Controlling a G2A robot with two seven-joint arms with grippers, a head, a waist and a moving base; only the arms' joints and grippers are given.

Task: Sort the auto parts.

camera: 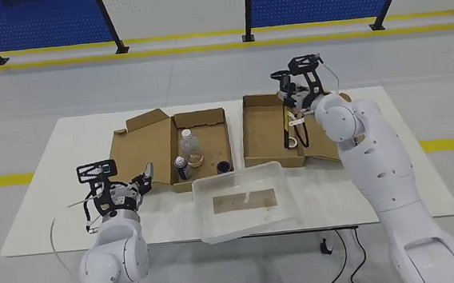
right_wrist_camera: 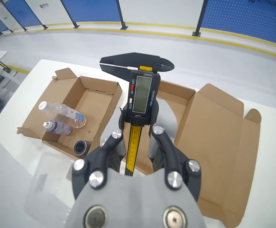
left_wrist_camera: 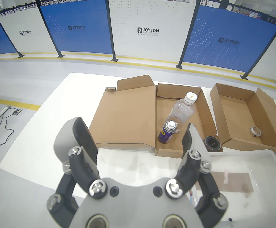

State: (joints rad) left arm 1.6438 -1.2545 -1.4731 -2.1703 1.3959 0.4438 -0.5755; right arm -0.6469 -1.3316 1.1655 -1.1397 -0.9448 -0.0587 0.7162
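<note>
You see a white table (camera: 41,220); beyond its far edge stand blue and white partition panels (camera: 33,20) behind a yellow floor line (camera: 204,48). Off the table's left end — a floor socket (left_wrist_camera: 16,111).

Far beyond the left fingers (left_wrist_camera: 84,138), blue and white perforated panels (left_wrist_camera: 151,28) on black posts stand on a pale grey floor (left_wrist_camera: 32,82) crossed by yellow lines (left_wrist_camera: 21,104). A white table (left_wrist_camera: 43,133) lies beneath them.

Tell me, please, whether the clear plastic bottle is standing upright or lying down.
Standing upright: the clear plastic bottle rests on its base on the cardboard box floor.
</note>
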